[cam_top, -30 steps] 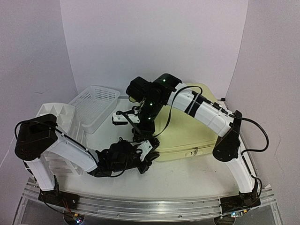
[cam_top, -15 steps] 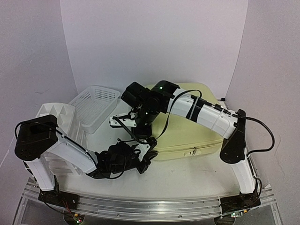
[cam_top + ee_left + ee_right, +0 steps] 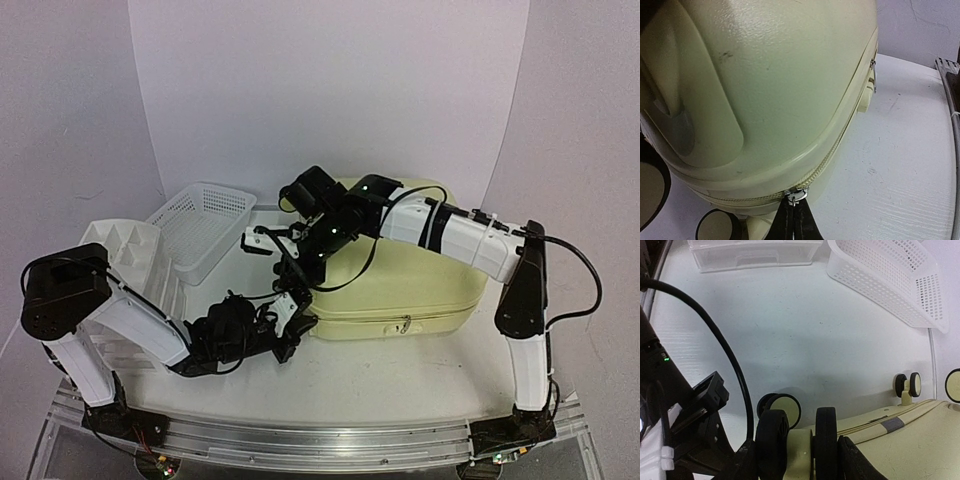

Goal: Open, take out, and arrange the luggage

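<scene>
The luggage (image 3: 400,265), pale yellow and zipped shut, lies flat on the table. My left gripper (image 3: 293,318) is at its near left corner. In the left wrist view the black fingers (image 3: 790,222) are pinched shut on the metal zipper pull (image 3: 796,195), just under the luggage (image 3: 770,75) shell. My right gripper (image 3: 292,262) reaches across to the left end. In the right wrist view my right gripper (image 3: 799,460) has its jaws clamped on either side of a black double wheel (image 3: 826,440) of the luggage (image 3: 920,440).
A white mesh basket (image 3: 205,225) stands at the back left, with a white drawer organiser (image 3: 125,250) in front of it. Both show in the right wrist view, the basket (image 3: 890,280) and the organiser (image 3: 755,252). More wheels (image 3: 907,385) stick out along the case's end.
The right gripper's jaws narrowed onto the wheel while that gripper moved slightly to the left. The left gripper slid a little left along the seam, still shut on the zipper pull.
</scene>
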Tool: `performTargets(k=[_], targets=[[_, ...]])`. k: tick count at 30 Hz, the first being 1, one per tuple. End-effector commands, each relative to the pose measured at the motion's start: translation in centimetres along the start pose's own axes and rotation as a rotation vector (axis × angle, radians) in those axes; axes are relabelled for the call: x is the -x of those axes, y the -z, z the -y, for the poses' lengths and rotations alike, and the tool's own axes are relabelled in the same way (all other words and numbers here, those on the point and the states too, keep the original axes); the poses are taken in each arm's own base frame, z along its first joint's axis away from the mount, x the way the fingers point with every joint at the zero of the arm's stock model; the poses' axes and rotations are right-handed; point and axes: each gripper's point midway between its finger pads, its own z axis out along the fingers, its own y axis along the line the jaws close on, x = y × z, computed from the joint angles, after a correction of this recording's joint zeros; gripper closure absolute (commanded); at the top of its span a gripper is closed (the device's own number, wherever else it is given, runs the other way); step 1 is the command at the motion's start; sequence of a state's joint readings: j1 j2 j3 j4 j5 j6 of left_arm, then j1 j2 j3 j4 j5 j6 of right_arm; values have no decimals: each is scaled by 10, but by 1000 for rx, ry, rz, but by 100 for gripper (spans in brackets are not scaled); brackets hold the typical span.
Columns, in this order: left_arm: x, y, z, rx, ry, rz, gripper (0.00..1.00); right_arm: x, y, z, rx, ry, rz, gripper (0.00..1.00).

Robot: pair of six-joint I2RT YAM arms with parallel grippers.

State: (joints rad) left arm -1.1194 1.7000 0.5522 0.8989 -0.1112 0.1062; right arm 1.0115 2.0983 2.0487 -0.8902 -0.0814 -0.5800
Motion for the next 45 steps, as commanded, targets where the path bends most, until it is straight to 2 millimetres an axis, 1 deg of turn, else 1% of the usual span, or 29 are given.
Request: performTargets(k=[1, 4, 6, 8, 14, 18, 20, 23, 25, 28, 32, 35, 41, 45], targets=[[34, 9, -22, 63, 4, 114, 100, -45, 42, 13, 35, -83, -102, 100], [32, 9, -23, 55, -16, 120, 100, -52, 46, 12, 96, -91, -98, 100], [35, 11, -22, 46, -50, 147, 100, -58, 48, 9, 137, -86, -98, 100], [34, 14, -21, 42, -87, 165, 100, -64, 49, 6, 170, -72, -109, 100], [40, 24, -38, 80, -123, 237, 100, -79, 47, -5, 260, -29, -138, 100], [42, 19, -50, 120, -127, 240, 100, -83, 51, -15, 323, 6, -137, 100], [40, 17, -56, 133, -120, 236, 100, -85, 53, -20, 341, 30, -133, 100], [41, 18, -62, 135, -98, 254, 100, -88, 55, -21, 343, 45, -140, 100], [43, 17, -60, 114, -94, 263, 100, -87, 57, -23, 358, 34, -143, 100], [43, 15, -61, 109, -106, 263, 100, -89, 57, -32, 404, 28, -139, 100], [41, 15, -77, 101, -90, 268, 100, -95, 60, -44, 457, 31, -152, 100], [45, 15, -88, 65, -60, 289, 100, -100, 61, -53, 491, 22, -156, 100], [53, 3, -94, 20, -48, 312, 100, -112, 65, -68, 549, -7, -186, 100], [56, 3, -89, -23, -30, 323, 100, -113, 73, -77, 569, -29, -174, 100]])
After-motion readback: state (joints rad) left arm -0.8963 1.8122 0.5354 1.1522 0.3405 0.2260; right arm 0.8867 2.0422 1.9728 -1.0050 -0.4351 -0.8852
